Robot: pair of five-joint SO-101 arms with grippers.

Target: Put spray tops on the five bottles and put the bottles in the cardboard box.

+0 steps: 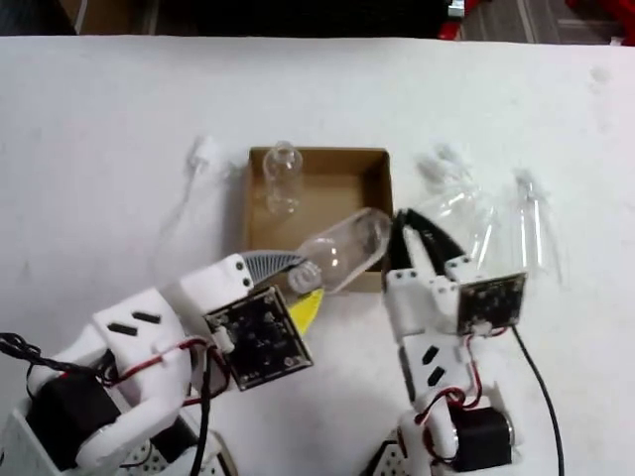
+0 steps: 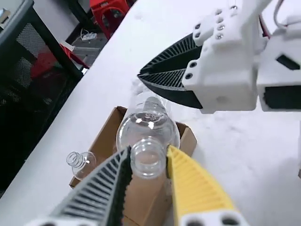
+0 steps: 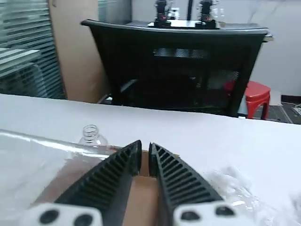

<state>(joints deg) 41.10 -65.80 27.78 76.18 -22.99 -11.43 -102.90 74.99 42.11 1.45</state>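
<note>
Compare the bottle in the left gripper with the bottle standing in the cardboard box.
The held bottle lies tilted, with the left gripper clamped on its neck; the box bottle stands upright and free. The held bottle hangs over the near edge of the cardboard box; the box bottle sits inside, at a far corner. Both are clear and lack spray tops.

The bottle [image 1: 347,250] partly hides the box [image 1: 317,154] (its near wall).
</note>
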